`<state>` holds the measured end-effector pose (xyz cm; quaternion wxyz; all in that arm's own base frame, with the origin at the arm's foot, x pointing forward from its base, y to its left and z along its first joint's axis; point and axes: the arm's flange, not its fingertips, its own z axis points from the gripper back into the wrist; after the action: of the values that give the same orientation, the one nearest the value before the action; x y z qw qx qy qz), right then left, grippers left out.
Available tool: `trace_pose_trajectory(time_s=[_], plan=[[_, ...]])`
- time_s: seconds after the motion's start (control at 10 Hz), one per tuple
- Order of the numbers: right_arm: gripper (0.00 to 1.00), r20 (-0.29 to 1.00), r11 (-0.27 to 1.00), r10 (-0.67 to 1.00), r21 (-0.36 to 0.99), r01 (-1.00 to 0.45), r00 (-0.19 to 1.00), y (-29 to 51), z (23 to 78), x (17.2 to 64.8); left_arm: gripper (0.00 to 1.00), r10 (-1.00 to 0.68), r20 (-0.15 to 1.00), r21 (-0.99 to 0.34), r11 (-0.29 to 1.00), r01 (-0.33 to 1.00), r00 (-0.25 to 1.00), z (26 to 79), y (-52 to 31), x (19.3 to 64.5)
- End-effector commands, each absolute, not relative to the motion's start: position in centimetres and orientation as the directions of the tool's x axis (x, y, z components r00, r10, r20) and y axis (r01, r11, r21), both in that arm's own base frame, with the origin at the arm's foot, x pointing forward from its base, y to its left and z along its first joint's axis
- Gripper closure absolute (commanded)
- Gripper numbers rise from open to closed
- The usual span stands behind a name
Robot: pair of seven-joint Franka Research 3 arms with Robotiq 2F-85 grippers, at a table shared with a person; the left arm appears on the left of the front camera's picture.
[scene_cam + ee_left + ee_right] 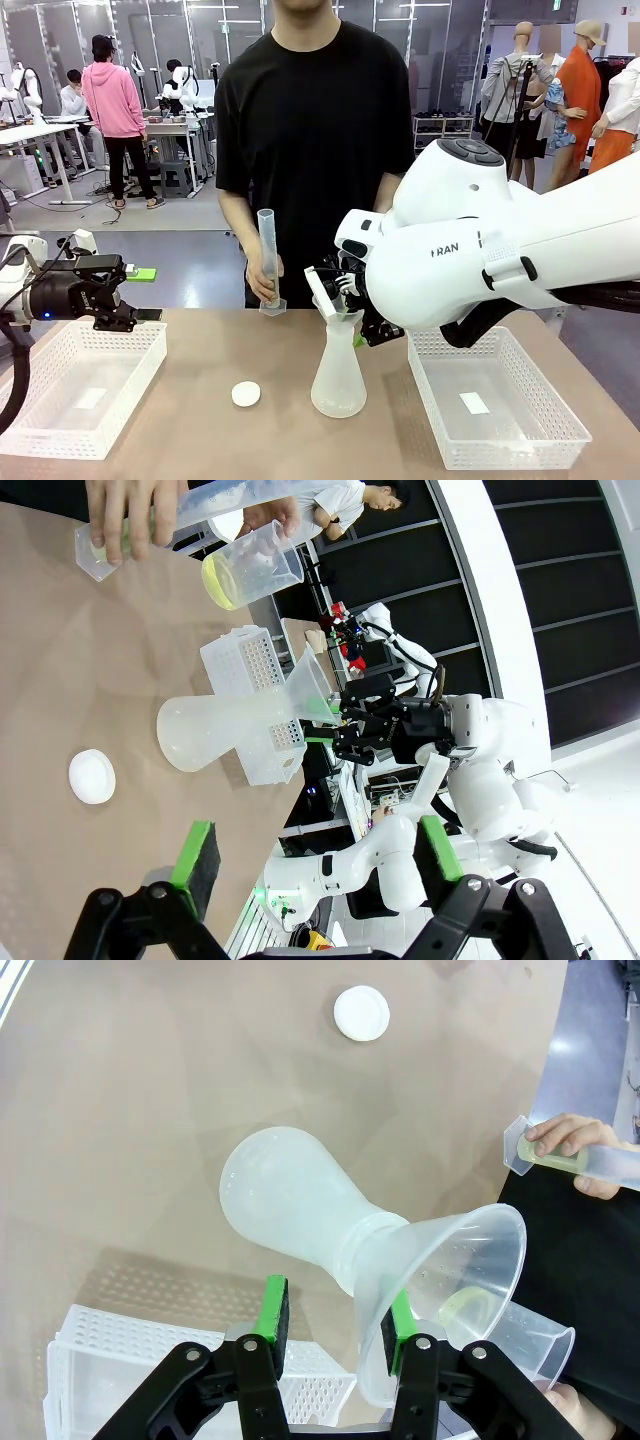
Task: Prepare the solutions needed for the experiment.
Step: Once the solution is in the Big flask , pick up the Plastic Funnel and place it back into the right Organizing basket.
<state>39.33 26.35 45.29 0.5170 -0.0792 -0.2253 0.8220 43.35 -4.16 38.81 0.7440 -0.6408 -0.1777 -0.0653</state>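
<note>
A frosted conical flask point(338, 375) stands mid-table with a clear funnel point(333, 307) in its neck. My right gripper point(347, 297) is part open at the funnel point(450, 1280), its green pads either side of the cone just above the flask point(290, 1205). The person holds an upright measuring cylinder point(267, 258) in one hand. The other hand holds a beaker point(255, 565) near the funnel. The solutions point(222, 583) show as a shallow pale yellow layer in the beaker. My left gripper point(125, 300) hovers open and holds nothing over the left basket.
A white basket point(150, 365) lies at the table's left and another white basket point(430, 385) at the right. A small white round cap point(246, 393) rests on the table to the left of the flask.
</note>
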Motion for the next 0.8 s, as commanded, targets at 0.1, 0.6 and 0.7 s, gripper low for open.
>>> trace_pose_trajectory(time_s=[0.1, 0.6, 0.7], plan=[[0.52, 0.105, -0.364, 0.884, -0.458, -0.811, -0.456, 26.5, 45.4, 39.6, 0.00, 0.153, 0.351, -0.933, 0.142, 0.331, 0.924, 39.1, -4.4, 43.4], [0.52, 0.137, -0.323, 0.890, -0.484, -0.813, -0.436, 26.3, 47.2, 39.2, 0.00, 0.153, 0.351, -0.933, 0.142, 0.331, 0.924, 39.1, -4.4, 43.4], [0.52, 0.133, -0.326, 0.890, -0.484, -0.812, -0.436, 26.1, 47.7, 39.2, 0.00, 0.153, 0.351, -0.933, 0.142, 0.331, 0.924, 39.1, -4.4, 43.4]])
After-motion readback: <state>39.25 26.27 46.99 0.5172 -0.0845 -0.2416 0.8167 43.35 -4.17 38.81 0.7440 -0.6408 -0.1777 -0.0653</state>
